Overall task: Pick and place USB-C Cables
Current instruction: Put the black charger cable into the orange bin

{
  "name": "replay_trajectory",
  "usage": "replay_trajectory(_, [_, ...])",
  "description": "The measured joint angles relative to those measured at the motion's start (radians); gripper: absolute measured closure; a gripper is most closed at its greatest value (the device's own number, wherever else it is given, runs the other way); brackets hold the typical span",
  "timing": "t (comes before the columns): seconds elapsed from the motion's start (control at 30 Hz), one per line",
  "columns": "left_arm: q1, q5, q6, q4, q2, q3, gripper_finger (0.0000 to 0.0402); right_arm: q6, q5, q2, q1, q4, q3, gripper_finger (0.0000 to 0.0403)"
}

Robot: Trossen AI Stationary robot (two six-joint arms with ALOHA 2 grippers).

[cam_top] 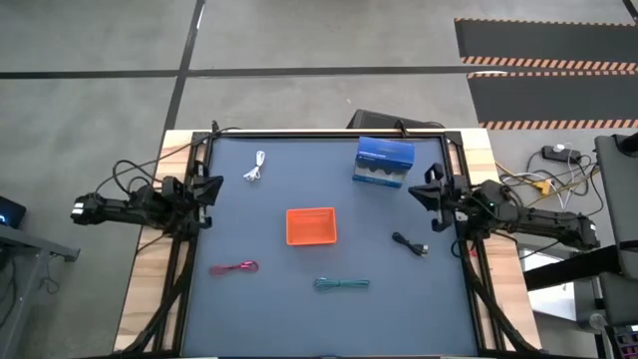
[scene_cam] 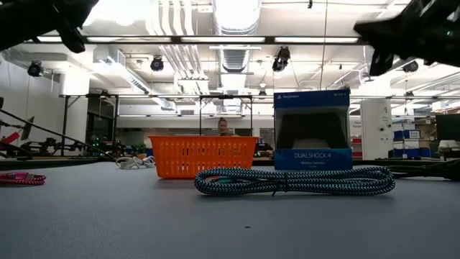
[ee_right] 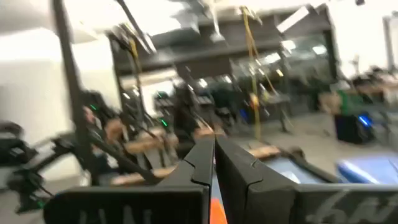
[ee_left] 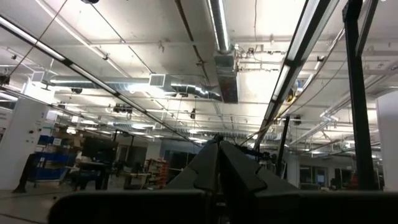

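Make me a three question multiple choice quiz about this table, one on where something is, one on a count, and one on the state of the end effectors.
1. Where does the white cable lie?
A. Inside the orange tray
B. On the mat near the left arm's side, beyond the tray
C. On top of the blue box

2. How many small coiled cables lie on the mat?
A. Two
B. Three
C. Four

3. What are the end effectors holding?
A. Nothing
B. The left one holds the teal cable
C. The right one holds the blue box

Answers: 1 B, the white cable lies on bare mat, apart from the orange tray. 2 C, white, pink-red cable, teal cable and black cable. 3 A, the left end effector and right end effector are shut and empty at the table's sides.
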Motion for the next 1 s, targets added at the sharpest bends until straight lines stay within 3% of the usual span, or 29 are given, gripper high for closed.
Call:
replay_trajectory(0.17, [0.000,0.001,0.000,0.093,0.092,0.000,0.0402,-0.010,0.000,0.053,0.049,0.104,0.000,0.0394])
replay_trajectory(0.43, [0.000,0.002,-0.001,0.276,0.271,0.000,0.0402,-0.014,0.008,0.104,0.088,0.081,0.044,0.0394])
replay_trajectory(0.7, [0.000,-0.008,-0.001,0.423,0.412,0.000,0.0402,-0.057,0.008,0.146,0.136,-0.253,0.218,0.0394])
replay_trajectory(1.0, [0.000,-0.090,0.018,0.513,0.449,0.000,0.0402,0.011,0.010,0.232,0.225,-0.592,0.418,0.0394])
